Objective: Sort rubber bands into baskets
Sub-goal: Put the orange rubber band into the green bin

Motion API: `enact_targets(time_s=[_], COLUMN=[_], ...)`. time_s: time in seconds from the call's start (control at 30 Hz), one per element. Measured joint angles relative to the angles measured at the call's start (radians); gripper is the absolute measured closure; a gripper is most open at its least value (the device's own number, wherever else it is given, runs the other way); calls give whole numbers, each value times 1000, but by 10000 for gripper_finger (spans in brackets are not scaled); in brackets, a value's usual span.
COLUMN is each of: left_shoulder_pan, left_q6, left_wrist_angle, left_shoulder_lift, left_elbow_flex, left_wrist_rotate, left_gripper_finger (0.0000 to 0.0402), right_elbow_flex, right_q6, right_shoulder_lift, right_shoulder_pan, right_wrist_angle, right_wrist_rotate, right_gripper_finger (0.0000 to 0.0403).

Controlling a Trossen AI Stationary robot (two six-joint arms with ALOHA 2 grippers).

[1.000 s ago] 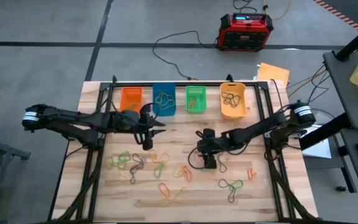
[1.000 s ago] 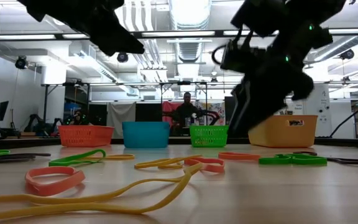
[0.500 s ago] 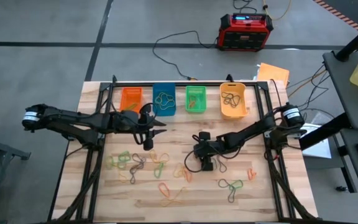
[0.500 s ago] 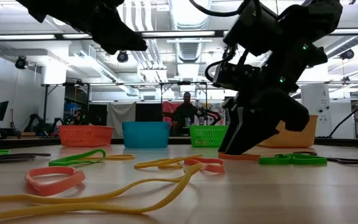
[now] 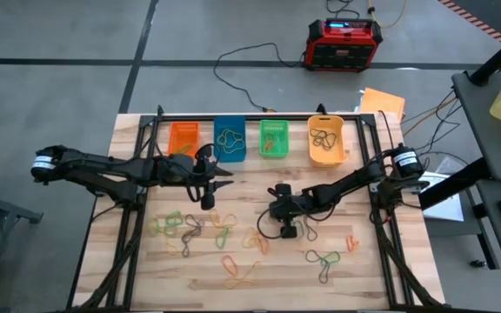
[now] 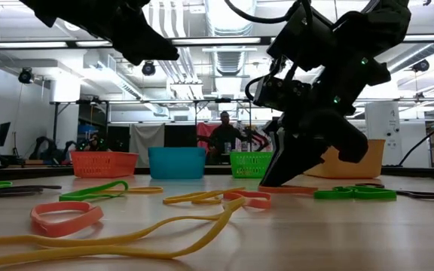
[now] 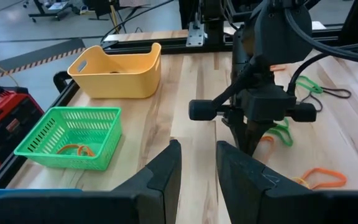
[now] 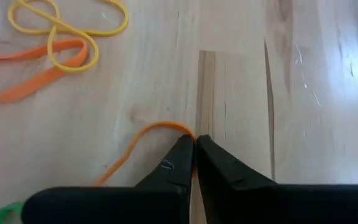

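Near the bench's middle, the right gripper (image 8: 194, 149) pinches an orange rubber band (image 8: 143, 142) against the wood, fingers closed on it. The left gripper (image 5: 222, 175) hovers slightly parted just in front of the blue basket (image 5: 230, 140) in the back-edge row.

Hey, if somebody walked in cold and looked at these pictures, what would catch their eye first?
Probably the right tool, down on the wooden table near its middle with its tips pinched on an orange rubber band. Next, the four coloured baskets lined along the table's far edge, and the loose rubber bands scattered over the near half. The left tool hangs by the blue basket.
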Motion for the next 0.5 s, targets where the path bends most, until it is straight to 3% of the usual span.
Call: enact_targets(time_s=[0.27, 0.5], left_shoulder_pan=[0, 0], left_q6=[0, 0], left_wrist_angle=[15, 54], left_shoulder_lift=[0, 36], left_elbow_flex=[1, 1], left_wrist_rotate=[0, 0], left_gripper_finger=[316, 316], right_elbow_flex=[-4, -4], right_q6=[-64, -203], right_shoulder_lift=[-163, -341], right_shoulder_pan=[-19, -108], right_wrist_angle=[-9, -13], right_wrist_rotate=[12, 117], right_gripper_finger=[394, 394])
